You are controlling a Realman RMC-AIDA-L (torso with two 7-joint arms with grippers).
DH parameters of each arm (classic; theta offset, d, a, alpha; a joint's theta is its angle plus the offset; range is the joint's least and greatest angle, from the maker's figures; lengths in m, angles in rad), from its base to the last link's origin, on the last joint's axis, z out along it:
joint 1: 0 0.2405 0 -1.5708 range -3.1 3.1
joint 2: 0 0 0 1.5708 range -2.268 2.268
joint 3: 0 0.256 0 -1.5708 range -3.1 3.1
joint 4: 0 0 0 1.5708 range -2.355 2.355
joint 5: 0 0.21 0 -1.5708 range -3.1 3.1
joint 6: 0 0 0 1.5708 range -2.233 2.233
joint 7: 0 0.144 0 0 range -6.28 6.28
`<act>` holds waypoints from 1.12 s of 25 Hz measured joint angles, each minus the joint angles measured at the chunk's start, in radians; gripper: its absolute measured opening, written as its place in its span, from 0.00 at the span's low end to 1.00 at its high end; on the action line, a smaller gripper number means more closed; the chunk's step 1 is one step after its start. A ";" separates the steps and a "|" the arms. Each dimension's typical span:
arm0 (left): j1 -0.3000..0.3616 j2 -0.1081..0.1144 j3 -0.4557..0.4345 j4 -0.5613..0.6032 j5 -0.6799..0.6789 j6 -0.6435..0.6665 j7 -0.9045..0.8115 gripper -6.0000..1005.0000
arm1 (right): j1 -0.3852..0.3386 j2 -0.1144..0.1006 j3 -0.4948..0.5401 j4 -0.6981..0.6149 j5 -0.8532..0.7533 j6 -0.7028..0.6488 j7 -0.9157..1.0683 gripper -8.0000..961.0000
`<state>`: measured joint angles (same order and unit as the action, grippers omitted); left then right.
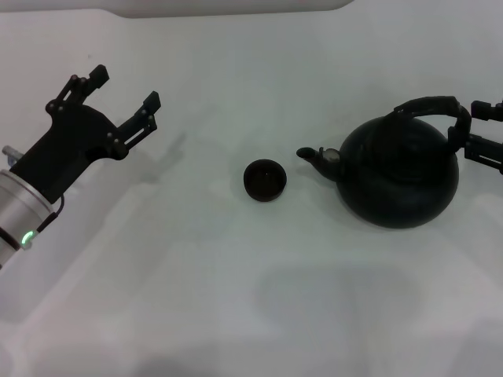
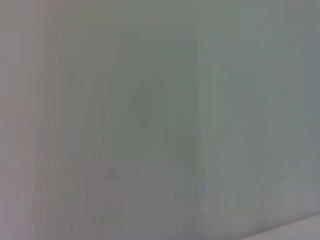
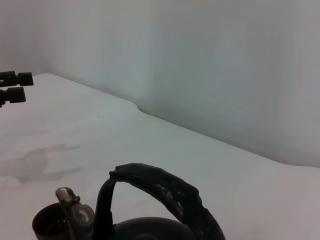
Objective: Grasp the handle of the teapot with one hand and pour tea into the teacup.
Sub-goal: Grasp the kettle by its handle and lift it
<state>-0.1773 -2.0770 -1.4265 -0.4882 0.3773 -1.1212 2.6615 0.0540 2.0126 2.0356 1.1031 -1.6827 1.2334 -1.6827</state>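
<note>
Right gripper (image 1: 479,133) sits at the far-right edge of the head view, level w/ the top of the teapot (image 1: 401,169), just beside the right-hand end of the handle (image 1: 431,105). Only two black finger tips show, one above the other w/ a gap between; whether they clamp the handle can't be told. Arm body is out of view.

Left gripper (image 1: 126,93) hangs well apart from the teapot, far to its left, past the teacup (image 1: 265,180). Fingers spread wide, holding nothing, tips aimed up-right toward the table's (image 1: 236,298) far side.

Teapot stands upright on the table. Spout (image 1: 314,155) points left, toward the teacup; long axis spout-to-back runs left-right. Handle arches over the top along approx. the same line.

Teacup stands upright, mouth up, near the spout tip but not touching it.

Right wrist view: handle (image 3: 165,187) arcs close below the camera, spout tip (image 3: 70,202) and teacup (image 3: 47,225) beyond it.
</note>
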 joint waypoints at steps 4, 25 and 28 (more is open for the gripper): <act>-0.001 0.000 0.000 0.000 0.000 0.000 0.000 0.87 | -0.001 0.002 0.000 0.000 0.006 -0.005 -0.005 0.57; 0.001 0.000 0.000 0.002 0.000 0.001 0.000 0.87 | 0.028 -0.002 0.014 -0.074 0.050 -0.046 -0.059 0.48; 0.000 0.000 0.000 0.002 0.000 0.000 0.000 0.87 | 0.026 0.000 0.014 -0.074 0.052 -0.050 -0.069 0.47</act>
<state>-0.1773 -2.0770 -1.4266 -0.4863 0.3774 -1.1209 2.6615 0.0804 2.0130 2.0500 1.0290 -1.6304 1.1837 -1.7514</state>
